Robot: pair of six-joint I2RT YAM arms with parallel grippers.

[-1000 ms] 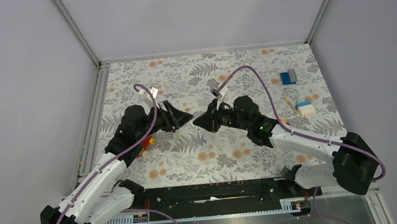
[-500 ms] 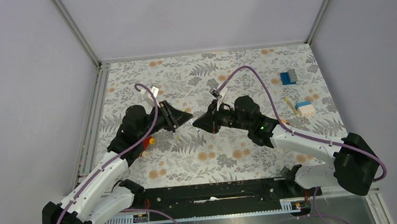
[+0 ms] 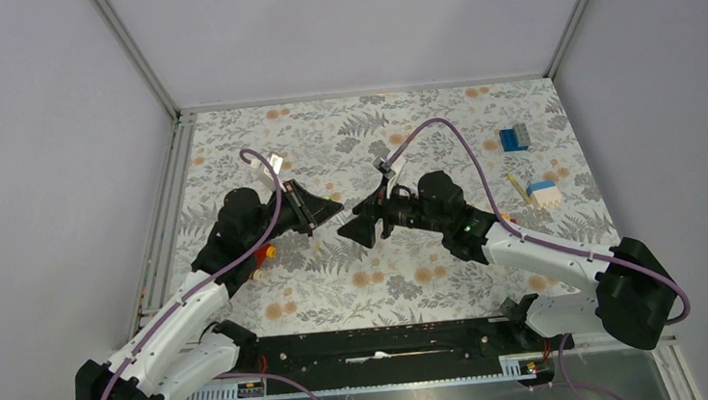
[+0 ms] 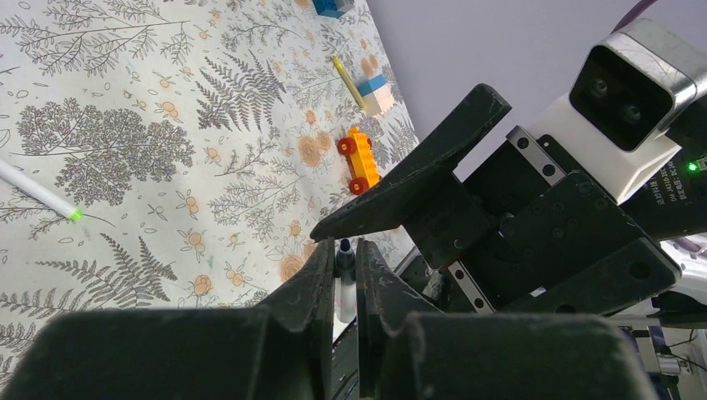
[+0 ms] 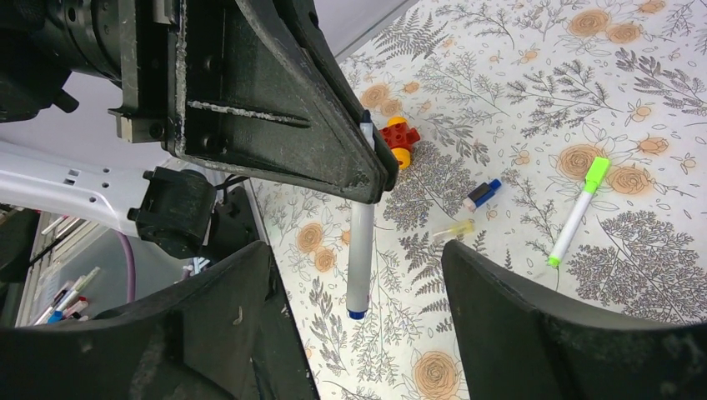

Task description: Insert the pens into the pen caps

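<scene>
While the left gripper (image 3: pixel 334 207) is clamped tight on a white pen (image 5: pixel 360 250), its fingers (image 4: pixel 310 287) pressed to either side of the barrel, the right gripper (image 3: pixel 352 221) faces it with jaws spread wide and holds nothing. From the right wrist the pen hangs off the mat (image 5: pixel 667 50) in the gap between those spread fingers, apart from both, its blue end down and its dark tip up at the left gripper's edge. It is held not far from the red brick (image 5: pixel 398 137). The blue cap (image 5: pixel 483 193) lies on the mat near the brick, a small yellowish piece (image 5: pixel 453 229) just beyond it. Farther from the brick lies the green pen (image 5: pixel 574 218), a green cap (image 5: pixel 596 171) on one end and a green tip at the other. From the left wrist one right finger crosses just over the pen's dark tip, and I cannot tell whether they touch. The other right finger is out of that view, and most of the barrel is hidden behind the left fingers. Only the tip end of the green pen shows there, cut off by the frame edge. From above, the two grippers show just apart and a bit of the pen can be made out between them.
</scene>
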